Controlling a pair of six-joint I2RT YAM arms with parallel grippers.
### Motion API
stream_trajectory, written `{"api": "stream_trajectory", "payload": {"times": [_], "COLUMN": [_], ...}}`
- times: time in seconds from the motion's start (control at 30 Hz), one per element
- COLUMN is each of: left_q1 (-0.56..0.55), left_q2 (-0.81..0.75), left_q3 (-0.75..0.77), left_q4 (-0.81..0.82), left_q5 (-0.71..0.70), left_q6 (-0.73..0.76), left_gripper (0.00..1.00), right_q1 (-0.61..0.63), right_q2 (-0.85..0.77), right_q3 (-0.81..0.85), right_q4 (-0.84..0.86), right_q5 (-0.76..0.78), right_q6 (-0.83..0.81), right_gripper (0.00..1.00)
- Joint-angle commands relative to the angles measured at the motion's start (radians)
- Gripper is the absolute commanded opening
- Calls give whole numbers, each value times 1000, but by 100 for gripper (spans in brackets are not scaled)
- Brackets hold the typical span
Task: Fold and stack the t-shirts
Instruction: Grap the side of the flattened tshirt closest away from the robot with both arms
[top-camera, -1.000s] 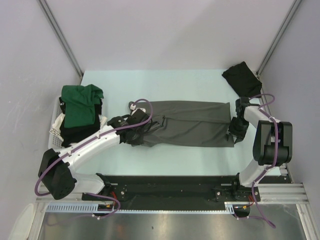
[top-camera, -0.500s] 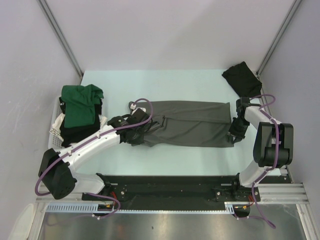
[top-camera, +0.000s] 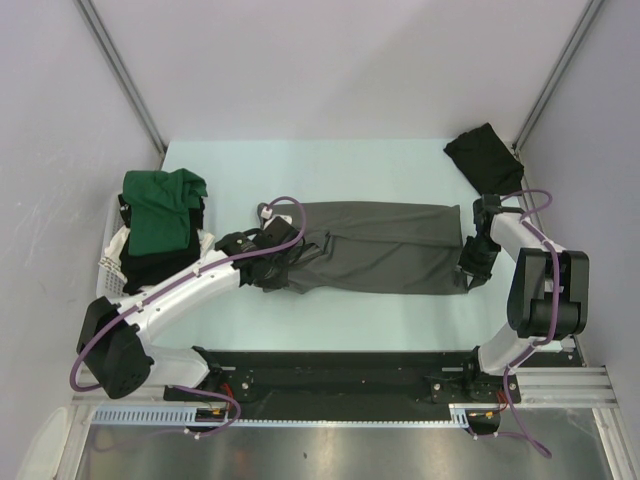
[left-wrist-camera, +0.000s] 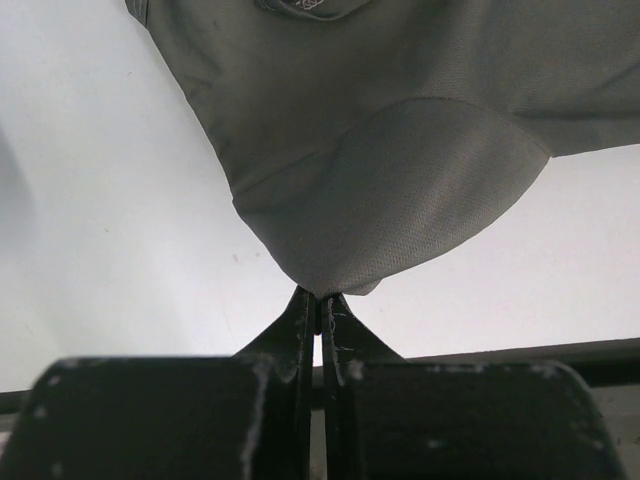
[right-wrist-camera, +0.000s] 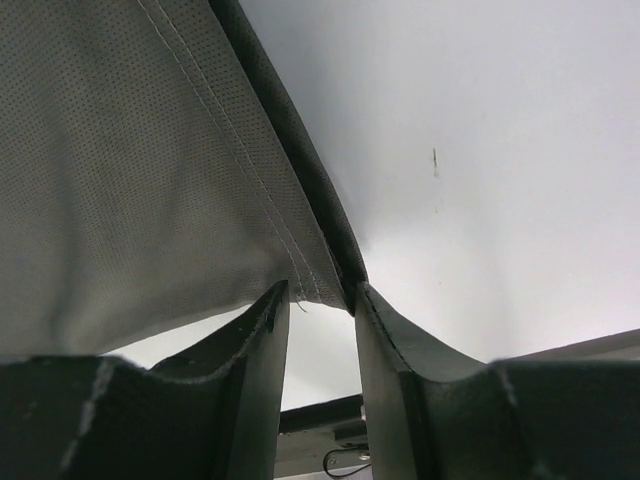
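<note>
A dark charcoal grey t-shirt (top-camera: 380, 250) lies stretched left to right across the middle of the table. My left gripper (top-camera: 272, 268) is at its left end, and the left wrist view shows that gripper (left-wrist-camera: 320, 298) shut on a bunched fold of the grey cloth (left-wrist-camera: 380, 180). At the shirt's right end, my right gripper (top-camera: 470, 268) has its jaws apart, and the hemmed corner (right-wrist-camera: 130, 180) rests just at the tips of the right gripper (right-wrist-camera: 320, 295). A black t-shirt (top-camera: 485, 155) lies folded at the back right corner. A dark green t-shirt (top-camera: 160, 205) is heaped at the left.
The green shirt sits on top of dark cloth in a white slatted basket (top-camera: 112, 262) at the table's left edge. Grey walls close in the back and both sides. The black base rail (top-camera: 340, 375) runs along the near edge.
My right arm has edged slightly to the right at the shirt's right end. The left arm and the grey shirt have stayed where they were.
</note>
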Motion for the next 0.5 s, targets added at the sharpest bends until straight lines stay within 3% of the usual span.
{"api": "stream_trajectory", "payload": {"times": [0.0,0.2,0.33,0.47], "left_q1": [6,6,6,6], "left_q2": [-19,-23,-23,-22], "left_q3": [29,23,21,24], "left_q4": [24,27,29,26], "left_q5": [3,3,3,0], "left_q6": [14,14,16,19], "left_gripper": [1,1,1,1], "right_q1": [-5,-5,-5,-5], "right_q2": [-27,-30,-24,-13], "right_q3": [1,-5,-11,-14], "right_q4": [-28,-26,-17,-3], "right_q5": [9,0,-14,-28], "right_q6": [-6,-6,-6,-7], "right_gripper": [37,32,20,16]}}
